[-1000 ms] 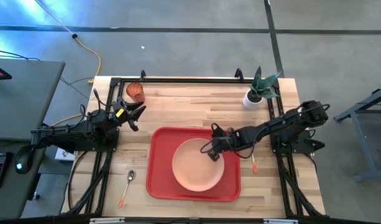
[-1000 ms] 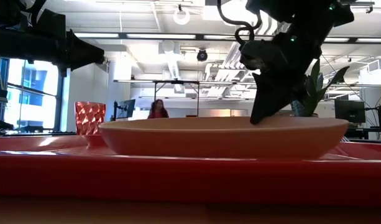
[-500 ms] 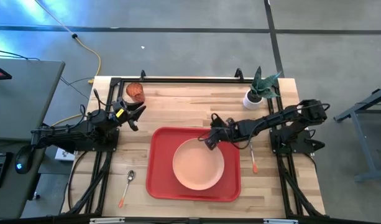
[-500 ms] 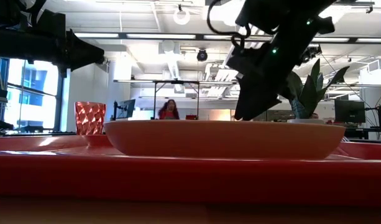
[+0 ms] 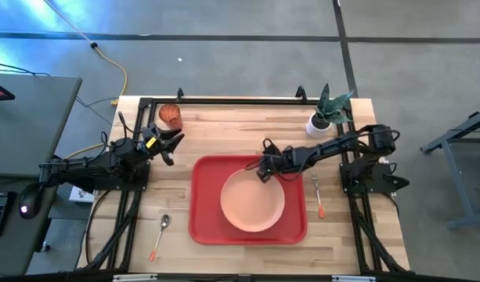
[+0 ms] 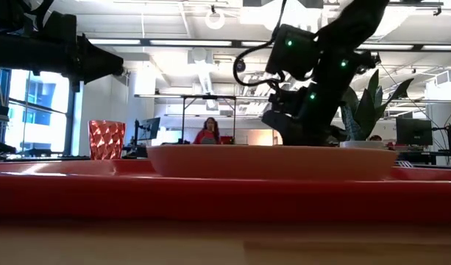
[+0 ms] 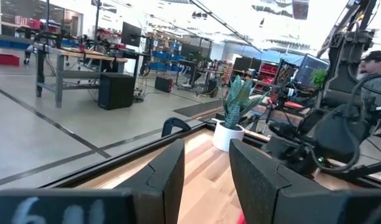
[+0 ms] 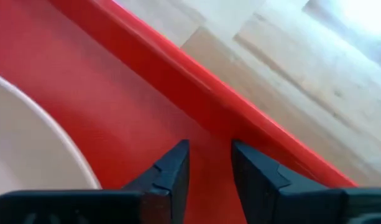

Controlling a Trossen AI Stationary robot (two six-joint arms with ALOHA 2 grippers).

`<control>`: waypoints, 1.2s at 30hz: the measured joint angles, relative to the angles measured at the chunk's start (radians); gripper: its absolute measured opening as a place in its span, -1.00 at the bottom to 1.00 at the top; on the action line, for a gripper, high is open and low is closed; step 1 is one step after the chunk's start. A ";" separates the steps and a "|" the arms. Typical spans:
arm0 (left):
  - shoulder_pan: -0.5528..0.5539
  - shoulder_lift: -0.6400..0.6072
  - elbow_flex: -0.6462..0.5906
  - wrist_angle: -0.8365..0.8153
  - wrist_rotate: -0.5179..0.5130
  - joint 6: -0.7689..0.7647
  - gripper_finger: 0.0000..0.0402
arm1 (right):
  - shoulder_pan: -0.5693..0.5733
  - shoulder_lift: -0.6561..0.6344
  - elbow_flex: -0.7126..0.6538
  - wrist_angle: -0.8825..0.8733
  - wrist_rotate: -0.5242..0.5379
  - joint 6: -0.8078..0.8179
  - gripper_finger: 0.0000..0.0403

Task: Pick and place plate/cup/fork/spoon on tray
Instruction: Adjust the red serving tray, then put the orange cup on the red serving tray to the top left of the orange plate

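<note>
plate: lies flat on the tray, mid-worktop toward the front edge
right gripper: over the tray's far rim just beyond the plate, jaws slightly apart, holding nothing
left gripper: waits near the left edge, jaws narrowly apart, empty
cup: far left corner
spoon: front left, off the tray
fork: right of the tray
</note>
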State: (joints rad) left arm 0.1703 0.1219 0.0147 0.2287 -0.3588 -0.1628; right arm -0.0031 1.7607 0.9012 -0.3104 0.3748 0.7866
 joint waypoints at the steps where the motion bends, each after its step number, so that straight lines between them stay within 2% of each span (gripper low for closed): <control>1: 0.000 0.000 0.000 0.000 0.000 0.000 -0.42 | -0.013 0.001 0.000 0.001 0.000 -0.007 -0.49; 8: 0.000 0.000 0.000 0.000 0.000 0.000 -0.42 | -0.110 0.001 0.000 0.066 0.061 -0.046 -0.53; 13: 0.000 0.000 0.000 -0.007 0.000 0.018 -0.42 | -0.117 -0.007 0.000 0.088 0.120 -0.035 -0.54; 18: 0.000 0.000 0.000 -0.061 0.000 0.018 -0.42 | -0.045 -0.050 0.000 0.082 0.256 -0.028 -0.54; 23: 0.000 0.000 0.000 -0.077 0.004 0.018 -0.42 | 0.047 -0.138 0.000 0.050 0.306 0.014 -0.54; 30: -0.002 0.031 -0.001 -0.034 0.194 0.053 -0.42 | 0.200 -0.198 0.000 -0.183 0.438 0.185 -0.54; 36: -0.001 0.082 -0.001 0.010 0.118 0.025 -0.42 | 0.234 -0.191 0.000 -0.230 0.445 0.286 -0.54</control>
State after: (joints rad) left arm 0.1692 0.2042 0.0139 0.2389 -0.2404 -0.1382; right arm 0.2307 1.5696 0.9012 -0.5400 0.8200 1.0731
